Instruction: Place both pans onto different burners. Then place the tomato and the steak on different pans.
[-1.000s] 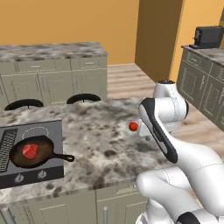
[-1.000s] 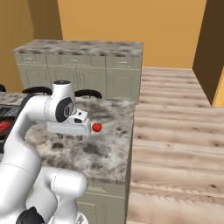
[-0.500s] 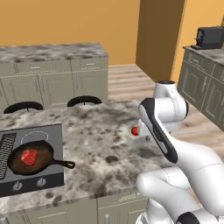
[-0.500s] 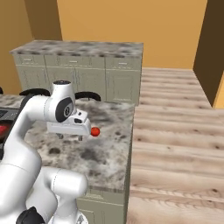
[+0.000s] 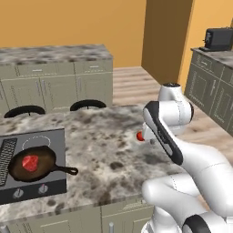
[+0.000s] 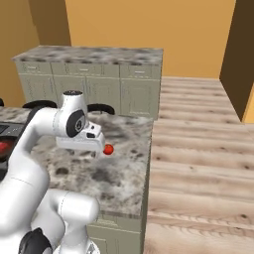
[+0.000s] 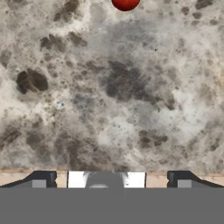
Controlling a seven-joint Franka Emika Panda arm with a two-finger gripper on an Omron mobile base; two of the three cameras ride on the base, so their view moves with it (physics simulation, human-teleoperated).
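On a speckled granite counter (image 5: 104, 150), a small red tomato (image 5: 140, 135) sat just beside the white robot arm (image 5: 168, 132), at about three o'clock from the counter's middle in the left base view. In the right base view the tomato (image 6: 108, 149) lay near the counter's right edge, close against the front of the arm's hand (image 6: 82, 141). In the hand view the tomato (image 7: 126, 4) was cut off at twelve o'clock, well apart from the gripper (image 7: 108, 177), whose two dark fingertips (image 7: 41, 178) stood wide apart at the bottom with nothing between them.

At about nine o'clock in the left base view, a dark cooktop (image 5: 54, 182) was set into the counter. A brown pan (image 5: 18, 170) with a black handle rested on it, the handle pointing toward four o'clock. A flat red-pink steak (image 5: 30, 162) lay inside that pan. A white burner ring (image 5: 36, 142) showed at twelve o'clock from the pan, bare. A ribbed grill strip (image 5: 5, 154) ran along the cooktop's left side.

Grey-green cabinets (image 5: 54, 86) stood behind the counter, under an orange wall.
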